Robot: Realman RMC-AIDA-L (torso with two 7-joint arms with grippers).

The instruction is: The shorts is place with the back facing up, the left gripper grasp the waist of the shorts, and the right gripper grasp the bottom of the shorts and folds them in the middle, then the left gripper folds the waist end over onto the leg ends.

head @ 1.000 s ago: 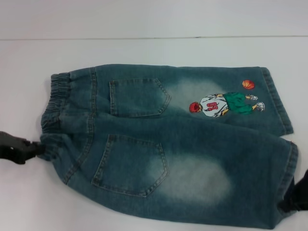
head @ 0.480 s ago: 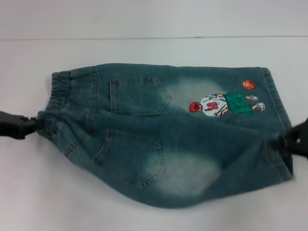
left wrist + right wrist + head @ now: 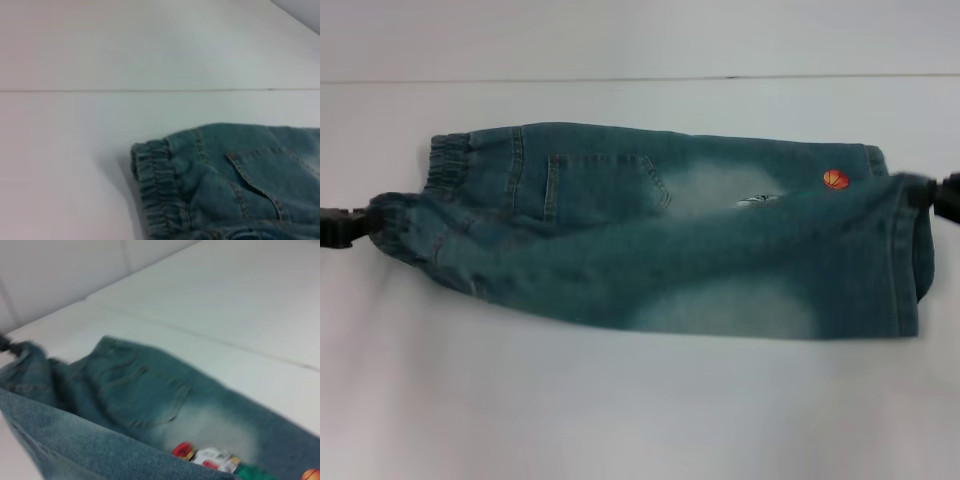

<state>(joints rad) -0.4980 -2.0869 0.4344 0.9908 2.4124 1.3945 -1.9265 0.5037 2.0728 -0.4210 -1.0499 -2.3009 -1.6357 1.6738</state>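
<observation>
Shorts (image 3: 660,230) are lying half-folded lengthwise on the white desk (image 3: 620,410), the near half lifted over the far half, hiding most of the cartoon; only the orange ball (image 3: 836,179) and a bit of the player are showing. Left gripper (image 3: 350,228), mostly cut off by the frame edge, is gripping the waist (image 3: 405,225). Right gripper (image 3: 942,195), also cut off, is holding the hem (image 3: 910,200), jaws closed on denim.
</observation>
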